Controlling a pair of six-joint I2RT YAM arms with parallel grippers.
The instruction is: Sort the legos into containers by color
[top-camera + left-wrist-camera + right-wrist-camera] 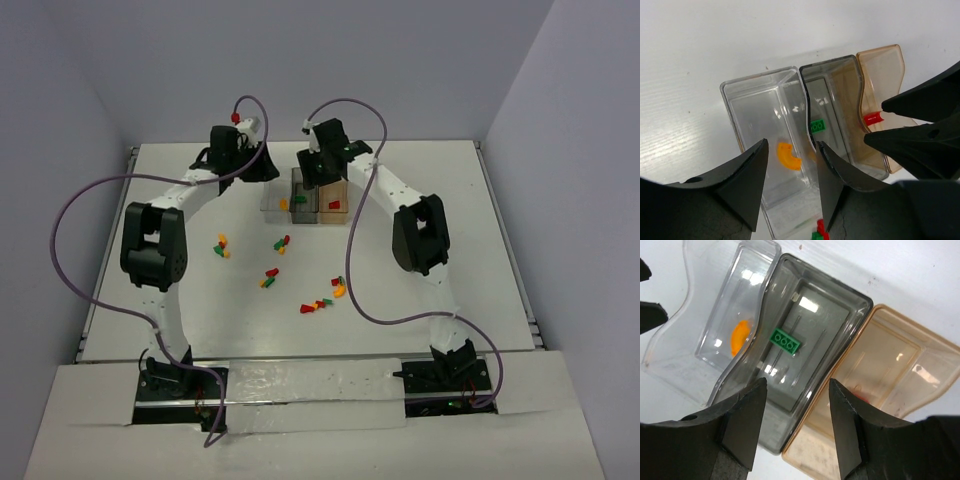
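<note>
Nearest the arm bases, the loose legos (320,304) lie scattered on the white table (450,250) in small clumps of red, green and orange-yellow. From overhead they're too tiny to tell shapes or get a sure count.

Further back, three bins sit joined in a row: clear bin (271,205) on the left, smoky grey bin (304,203) in the middle, amber bin (336,203) on the right. Both arms reach over them, and from above their black heads cover the bins' far ends.

The left gripper (791,146) hovers over the clear bin, fingers apart, nothing between them. One orange curved piece (788,155) lies on that bin's floor; from the right wrist it's just an orange blur through the wall. A few red and green bits at the bottom of the left wrist view are cut off by the frame.

The right gripper (797,381) hangs above the grey bin, jaws spread, holding nothing. A green brick (785,341) with three studs in a row lies flat inside.

In the amber bin, a red brick (872,118) shows just beside the right gripper's fingertips. The right wrist view gives only a faint reddish smudge by a finger.
</note>
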